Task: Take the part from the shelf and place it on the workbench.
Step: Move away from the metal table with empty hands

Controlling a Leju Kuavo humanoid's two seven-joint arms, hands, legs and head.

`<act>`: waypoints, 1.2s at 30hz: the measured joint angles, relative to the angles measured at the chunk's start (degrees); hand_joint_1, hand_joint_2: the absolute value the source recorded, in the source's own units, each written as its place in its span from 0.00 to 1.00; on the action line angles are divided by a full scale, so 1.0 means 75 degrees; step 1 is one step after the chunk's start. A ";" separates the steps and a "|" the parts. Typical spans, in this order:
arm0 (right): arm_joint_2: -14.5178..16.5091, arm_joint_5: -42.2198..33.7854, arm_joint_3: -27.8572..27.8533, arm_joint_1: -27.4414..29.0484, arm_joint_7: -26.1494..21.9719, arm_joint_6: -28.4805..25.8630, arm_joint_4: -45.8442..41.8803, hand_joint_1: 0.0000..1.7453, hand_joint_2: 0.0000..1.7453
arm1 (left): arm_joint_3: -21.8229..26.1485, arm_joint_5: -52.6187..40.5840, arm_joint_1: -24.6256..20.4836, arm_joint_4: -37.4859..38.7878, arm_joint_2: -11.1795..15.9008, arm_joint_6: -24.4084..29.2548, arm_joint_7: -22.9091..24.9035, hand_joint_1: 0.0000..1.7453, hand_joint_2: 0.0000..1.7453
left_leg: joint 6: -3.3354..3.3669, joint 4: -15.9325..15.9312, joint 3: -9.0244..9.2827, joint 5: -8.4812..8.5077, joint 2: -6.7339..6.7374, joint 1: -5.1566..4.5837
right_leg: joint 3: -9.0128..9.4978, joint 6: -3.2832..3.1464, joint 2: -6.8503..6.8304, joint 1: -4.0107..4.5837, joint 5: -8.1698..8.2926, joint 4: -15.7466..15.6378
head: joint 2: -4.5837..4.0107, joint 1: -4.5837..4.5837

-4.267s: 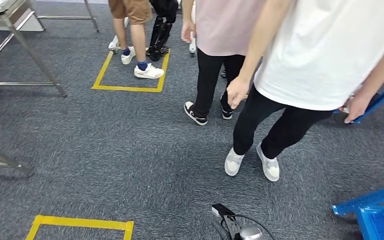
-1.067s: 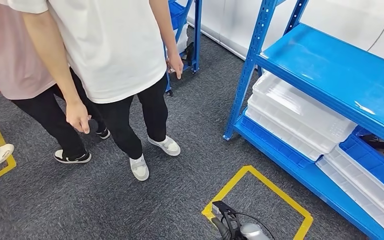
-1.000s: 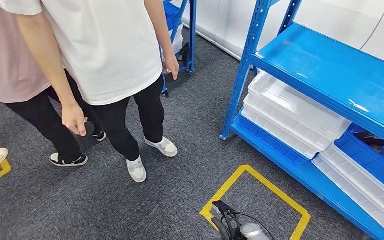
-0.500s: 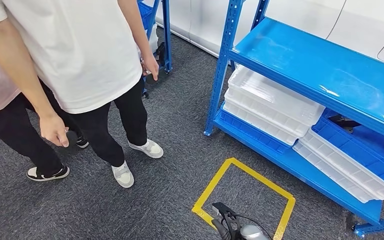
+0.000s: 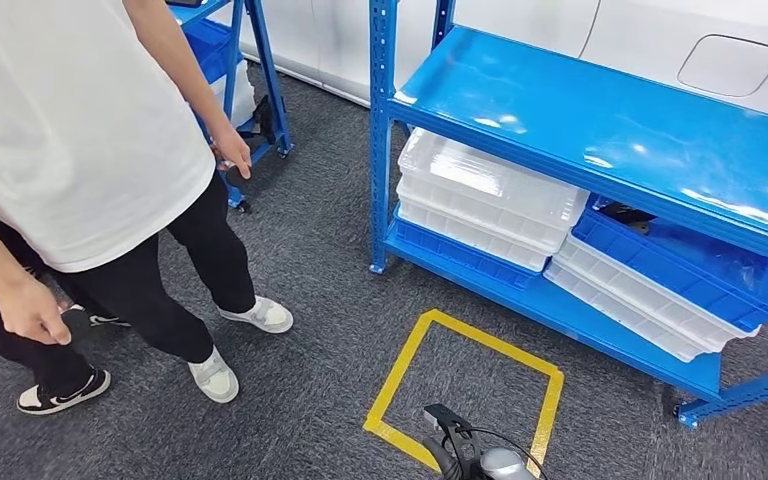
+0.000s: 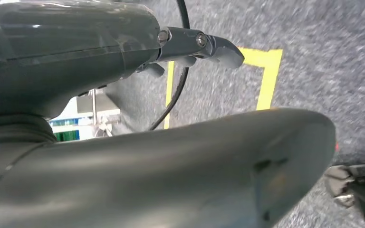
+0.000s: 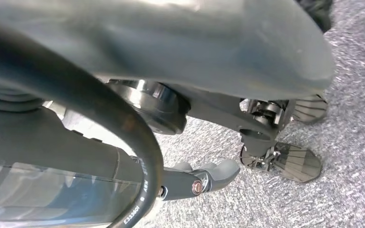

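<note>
A blue shelf (image 5: 600, 130) stands ahead on the right; both the left hand (image 6: 161, 156) and the right hand (image 7: 171, 52) hang empty, fingers unclenched.

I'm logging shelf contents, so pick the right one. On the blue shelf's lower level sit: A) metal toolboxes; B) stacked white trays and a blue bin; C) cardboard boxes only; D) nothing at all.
B: in the head view, stacked white trays rest on the lower level of the blue shelf, with a blue bin beside them on more white trays.
</note>
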 joint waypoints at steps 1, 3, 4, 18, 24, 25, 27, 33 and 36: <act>0.0001 0.0001 0.0000 -0.0005 0.0000 -0.0001 0.0000 0.00 0.00 | 0.0000 -0.0001 0.0001 0.0001 0.0001 0.0000 -0.0004 0.00 0.00 | 0.0004 -0.0428 0.0172 0.0173 -0.0148 0.0025 | -0.0007 0.0034 0.0072 0.0008 -0.0025 0.0034 | 0.0000 -0.0004; 0.0000 0.0002 0.0000 -0.0008 0.0000 -0.0002 0.0000 0.00 0.00 | 0.0000 -0.0009 0.0011 0.0004 0.0000 0.0000 -0.0081 0.00 0.00 | 0.0032 -0.0779 0.0309 0.0241 -0.0347 0.0035 | -0.0048 0.0104 0.0181 0.0016 -0.0045 0.0071 | 0.0000 -0.0004; -0.0001 0.0002 0.0000 0.0001 0.0000 -0.0003 0.0000 0.00 0.00 | 0.0001 -0.0012 0.0014 0.0005 -0.0001 0.0000 -0.0117 0.00 0.00 | 0.0068 -0.0808 0.0311 0.0240 -0.0314 0.0021 | -0.0068 0.0134 0.0234 0.0007 -0.0041 0.0073 | 0.0000 -0.0004; -0.0012 0.0002 0.0006 -0.0019 0.0000 0.0000 0.0000 0.00 0.00 | 0.0006 -0.0014 0.0020 0.0003 -0.0007 0.0000 -0.0004 0.00 0.00 | 0.0166 -0.0894 0.0532 0.0086 0.0631 -0.0055 | -0.0229 0.0184 -0.0854 0.0084 0.0050 0.0136 | 0.0000 0.0027; -0.0009 0.0002 0.0002 0.0028 0.0000 -0.0003 0.0000 0.00 0.00 | 0.0006 -0.0014 0.0002 0.0002 -0.0007 0.0017 -0.0007 0.00 0.00 | -0.0002 -0.0126 0.0293 -0.0452 0.0414 -0.0040 | -0.0103 -0.0008 -0.0520 0.0011 0.0055 -0.0018 | 0.0000 0.0002; -0.0004 0.0001 0.0001 0.0019 0.0000 -0.0001 0.0000 0.00 0.00 | 0.0007 -0.0014 0.0006 0.0002 -0.0007 0.0023 -0.0012 0.00 0.00 | -0.0001 0.0419 0.0025 -0.0691 0.0309 -0.0050 | -0.0087 -0.0045 -0.0456 0.0014 0.0045 -0.0019 | 0.0000 -0.0004; 0.0004 -0.0001 0.0001 0.0017 0.0000 0.0002 0.0000 0.00 0.00 | 0.0008 -0.0014 0.0018 0.0003 -0.0007 0.0026 -0.0018 0.00 0.00 | 0.0001 0.1200 -0.0412 -0.0874 0.0225 -0.0069 | -0.0052 -0.0074 -0.0305 0.0025 0.0027 -0.0014 | 0.0000 -0.0007; 0.0017 -0.0001 0.0000 0.0018 0.0000 0.0004 0.0000 0.00 0.00 | 0.0011 -0.0014 0.0026 0.0003 -0.0002 0.0042 -0.0064 0.00 0.00 | 0.0081 -0.0770 0.0262 0.0338 -0.0321 -0.0036 | 0.0024 0.0022 0.0156 0.0048 -0.0056 0.0037 | 0.0000 -0.0001; 0.0008 -0.0001 0.0001 0.0039 0.0000 0.0005 0.0000 0.00 0.00 | 0.0016 -0.0014 0.0019 0.0003 -0.0004 0.0042 -0.0114 0.00 0.00 | 0.0174 -0.0894 0.0301 0.0354 -0.0263 -0.0047 | -0.0033 0.0124 0.0266 0.0013 -0.0055 0.0046 | 0.0000 0.0001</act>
